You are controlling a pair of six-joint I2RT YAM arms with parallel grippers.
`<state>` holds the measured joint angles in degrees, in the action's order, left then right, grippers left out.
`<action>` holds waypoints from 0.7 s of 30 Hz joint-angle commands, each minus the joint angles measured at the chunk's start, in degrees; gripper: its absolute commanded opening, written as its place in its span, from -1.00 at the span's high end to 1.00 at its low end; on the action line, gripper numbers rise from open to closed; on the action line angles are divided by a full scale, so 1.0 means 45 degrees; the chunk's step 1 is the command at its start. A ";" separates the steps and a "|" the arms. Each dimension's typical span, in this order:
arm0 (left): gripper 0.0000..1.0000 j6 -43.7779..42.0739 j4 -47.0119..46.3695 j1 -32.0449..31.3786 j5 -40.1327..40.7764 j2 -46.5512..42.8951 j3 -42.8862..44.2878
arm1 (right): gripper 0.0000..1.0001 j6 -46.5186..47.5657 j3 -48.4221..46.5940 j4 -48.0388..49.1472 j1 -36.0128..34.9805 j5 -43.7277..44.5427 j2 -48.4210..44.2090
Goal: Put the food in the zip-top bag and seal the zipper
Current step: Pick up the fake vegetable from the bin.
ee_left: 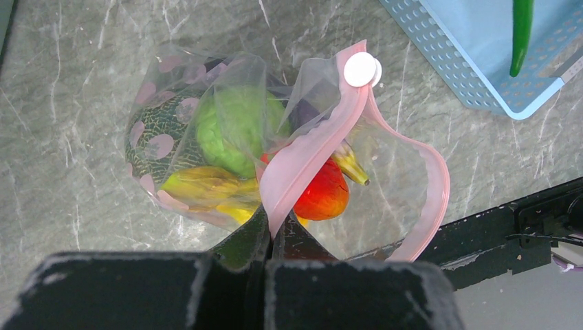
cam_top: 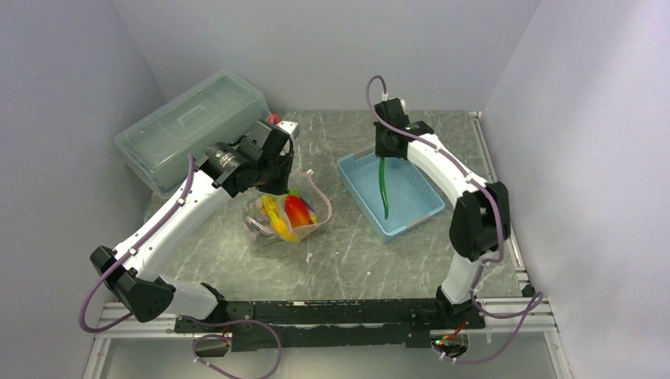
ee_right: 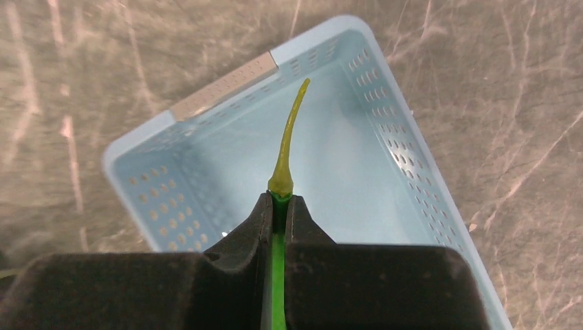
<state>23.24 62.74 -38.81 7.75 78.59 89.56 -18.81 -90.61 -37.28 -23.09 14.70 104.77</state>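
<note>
Left pincer [ee_left: 269, 234] and right pincer [ee_right: 280, 206] are both clamped closed, each arm stretched forward, wrists angled downward.

White arms [cam_top: 170, 225], black joints [cam_top: 146, 296], purple cables [cam_top: 190, 170].

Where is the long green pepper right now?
In the top view the pepper is right of centre, pinched at its stem end by the right gripper and hanging over the blue basket, well right of the bag.

The dotted zip-top bag [ee_left: 165, 137], its pink zipper [ee_left: 302, 161] open, holds bananas [ee_left: 199, 185], a green lump [ee_left: 234, 130] and a red piece [ee_left: 323, 196]; a green pepper [cam_top: 384, 189] hangs apart.
</note>
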 commanded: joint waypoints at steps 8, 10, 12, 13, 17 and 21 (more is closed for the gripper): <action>1.00 0.0068 -0.0487 0.0113 -0.0315 -0.0122 0.0117 | 1.00 -0.0692 0.1790 0.2785 -0.0239 -0.1903 -0.4224; 1.00 0.0069 -0.0466 0.0109 -0.0345 -0.0119 0.0136 | 1.00 -0.0811 0.2212 0.3498 -0.0240 -0.2565 -0.4998; 1.00 0.0074 -0.0467 0.0120 -0.0376 -0.0120 0.0155 | 1.00 -0.0973 0.2682 0.4353 -0.0240 -0.3366 -0.5706; 1.00 0.0087 -0.0466 0.0139 -0.0384 -0.0110 0.0156 | 1.00 -0.1091 0.2998 0.4775 -0.0240 -0.3884 -0.6049; 1.00 0.0126 -0.0443 0.0129 -0.0516 -0.0013 0.0233 | 1.00 -0.1775 0.4271 0.7346 -0.0240 -0.5597 -0.7490; 1.00 0.0176 -0.0478 0.0148 -0.0534 0.0016 0.0237 | 1.00 -0.2608 0.5356 0.9604 -0.0259 -0.6477 -0.8716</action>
<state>23.42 62.39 -38.44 6.13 78.59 89.56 -25.91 -69.67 -9.61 -24.05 -7.25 70.28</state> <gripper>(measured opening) 0.009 0.049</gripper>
